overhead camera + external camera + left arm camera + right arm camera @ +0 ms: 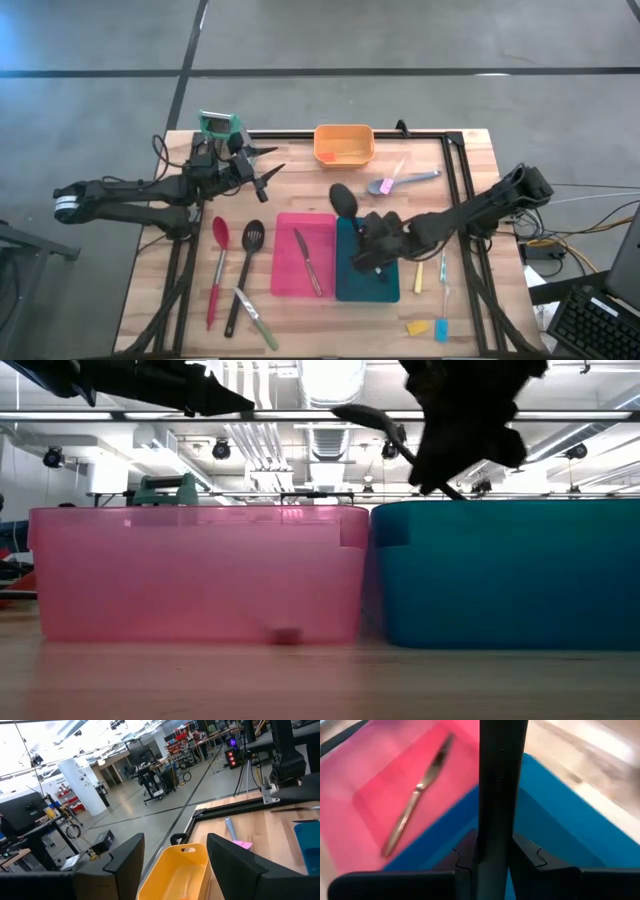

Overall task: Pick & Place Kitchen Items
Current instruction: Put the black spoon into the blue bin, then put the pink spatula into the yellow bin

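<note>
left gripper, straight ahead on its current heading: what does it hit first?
Probably the orange plastic bin: the left wrist view shows it dead ahead between the open left gripper fingers. The gripper seems to sit above the table, so it may pass over the rim; depth unclear.

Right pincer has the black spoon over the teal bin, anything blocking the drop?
Nothing visible. The right pincer is shut on the black spoon, above the teal bin. In the right wrist view the bin floor under the handle looks bare. The knife lies in the pink bin alongside.
</note>
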Available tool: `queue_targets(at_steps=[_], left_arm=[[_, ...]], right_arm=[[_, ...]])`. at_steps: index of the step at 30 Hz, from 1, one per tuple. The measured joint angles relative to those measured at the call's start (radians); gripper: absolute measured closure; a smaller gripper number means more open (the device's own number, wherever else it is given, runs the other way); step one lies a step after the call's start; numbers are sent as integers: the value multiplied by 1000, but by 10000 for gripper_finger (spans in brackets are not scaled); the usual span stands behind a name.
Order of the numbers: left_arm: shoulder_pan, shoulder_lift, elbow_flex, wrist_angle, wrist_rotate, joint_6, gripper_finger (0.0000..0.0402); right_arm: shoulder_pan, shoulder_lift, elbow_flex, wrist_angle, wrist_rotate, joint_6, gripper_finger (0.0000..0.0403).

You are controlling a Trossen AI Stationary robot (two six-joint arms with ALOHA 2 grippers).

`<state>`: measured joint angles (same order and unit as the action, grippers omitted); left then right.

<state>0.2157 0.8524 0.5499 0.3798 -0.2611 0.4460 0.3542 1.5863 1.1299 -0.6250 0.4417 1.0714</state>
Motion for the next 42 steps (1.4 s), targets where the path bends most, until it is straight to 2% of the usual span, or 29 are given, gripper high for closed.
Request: queue_targets(at_steps=[4,9,15,29,31,37,42], left_arm=[[0,0,0,-9,0,-8,182],[0,0,0,-25,0,-14,182],[0,0,0,-32,0,-17,181],[0,0,0,-35,0,-20,182],[0,0,0,-37,0,-20,181],[0,0,0,-37,0,-20,181],[0,0,0,-37,0,-22,181]], right_arm=[[-1,65,90,-32,-26,-51,341],[-1,101,112,-69,-32,-37,341],[-3,92,47,-71,-50,44,341],[-79,97,-72,9,-169,46,341],[-84,97,-76,16,-169,45,324],[-84,97,-71,38,-164,28,222],[-84,84,-17,27,-160,-41,188]])
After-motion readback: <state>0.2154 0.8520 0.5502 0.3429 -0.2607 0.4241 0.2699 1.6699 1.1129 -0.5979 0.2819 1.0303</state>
